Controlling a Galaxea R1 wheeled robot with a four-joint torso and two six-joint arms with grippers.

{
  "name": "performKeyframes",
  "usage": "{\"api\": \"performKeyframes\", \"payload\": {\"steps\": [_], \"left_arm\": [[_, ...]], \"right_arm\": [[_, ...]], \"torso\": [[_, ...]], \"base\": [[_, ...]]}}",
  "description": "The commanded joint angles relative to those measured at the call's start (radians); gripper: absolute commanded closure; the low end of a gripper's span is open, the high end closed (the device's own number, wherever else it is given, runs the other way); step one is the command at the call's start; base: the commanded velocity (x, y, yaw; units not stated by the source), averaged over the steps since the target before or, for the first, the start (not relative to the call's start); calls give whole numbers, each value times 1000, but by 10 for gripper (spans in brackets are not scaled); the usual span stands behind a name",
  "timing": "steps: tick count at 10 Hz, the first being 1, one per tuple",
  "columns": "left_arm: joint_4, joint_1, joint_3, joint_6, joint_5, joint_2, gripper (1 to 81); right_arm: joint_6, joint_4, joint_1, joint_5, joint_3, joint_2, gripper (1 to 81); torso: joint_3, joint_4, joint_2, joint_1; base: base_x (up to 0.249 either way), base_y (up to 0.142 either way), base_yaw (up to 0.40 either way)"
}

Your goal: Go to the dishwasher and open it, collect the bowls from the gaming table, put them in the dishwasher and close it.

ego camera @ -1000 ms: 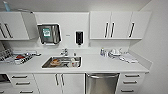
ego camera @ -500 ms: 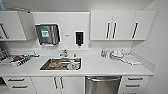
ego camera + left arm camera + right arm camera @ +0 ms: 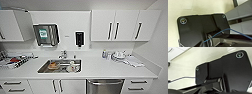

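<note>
The dishwasher point(image 3: 105, 86) is straight ahead under the white counter point(image 3: 100, 70), right of the sink. Its silver steel front is shut and its lower part is cut off by the picture's edge. The bowls and the gaming table are out of view. In the left wrist view a dark robot plate point(image 3: 196, 30) hangs over a pale floor, crossed by a blue cable. The right wrist view has the same kind of plate point(image 3: 228, 70) over pale floor.
A steel sink point(image 3: 42, 70) holds dishes, one of them orange. A dish rack point(image 3: 12, 62) stands at the far left, small items point(image 3: 118, 55) on the counter's right. Above are white wall cupboards point(image 3: 125, 25), a towel dispenser point(image 3: 46, 35) and a soap dispenser point(image 3: 79, 38). White drawers are right of the dishwasher.
The whole picture has shifted a little: the counter and dishwasher sit lower and look slightly larger, so the camera has come nearer. Nothing on the counter has moved.
</note>
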Motion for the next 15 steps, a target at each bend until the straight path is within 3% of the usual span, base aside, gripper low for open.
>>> {"api": "performKeyframes", "payload": {"steps": [1,15], "left_arm": [[-5,-55,17,5,51,-19,10],[-4,-50,17,5,51,-19,10]], "right_arm": [[-4,5,53,-54,21,-13,10],[-5,3,53,-54,19,-13,10]], "torso": [[0,0,0,0],[0,0,0,1]], "base": [[135,0,0],[130,-57,0]]}}
